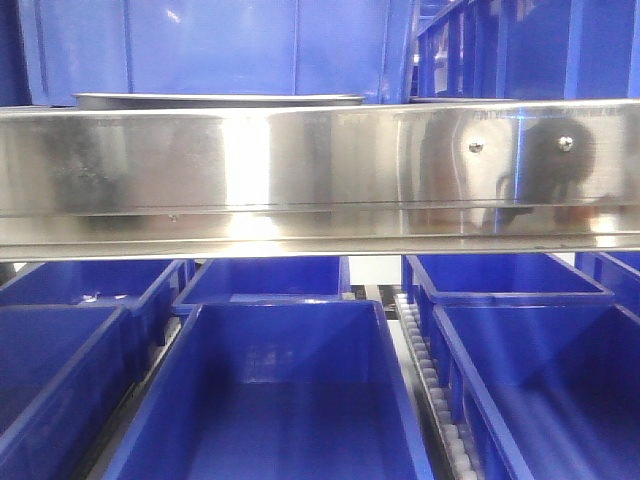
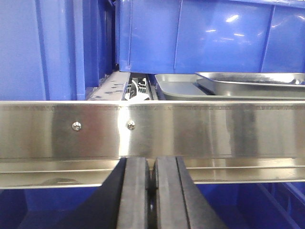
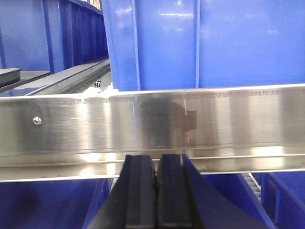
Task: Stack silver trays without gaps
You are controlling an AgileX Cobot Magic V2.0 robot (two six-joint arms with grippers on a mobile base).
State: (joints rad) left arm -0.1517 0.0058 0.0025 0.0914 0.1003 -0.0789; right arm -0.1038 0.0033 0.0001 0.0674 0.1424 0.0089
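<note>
Two silver trays lie on the shelf behind the steel rail. In the left wrist view one tray (image 2: 178, 88) lies flat and a second tray (image 2: 252, 82) rests on it, shifted right and overlapping. In the front view only a tray rim (image 1: 220, 100) peeks above the rail. A tray edge (image 3: 12, 76) shows at far left of the right wrist view. My left gripper (image 2: 152, 164) is shut and empty, just below the rail. My right gripper (image 3: 156, 160) is shut and empty, also below the rail.
A long brushed-steel rail with screws (image 1: 320, 170) spans every view in front of the trays. Tall blue bins (image 1: 220, 45) stand behind the trays on the shelf. Open blue bins (image 1: 270, 400) sit in rows below the rail, with a roller track (image 1: 430, 390) between them.
</note>
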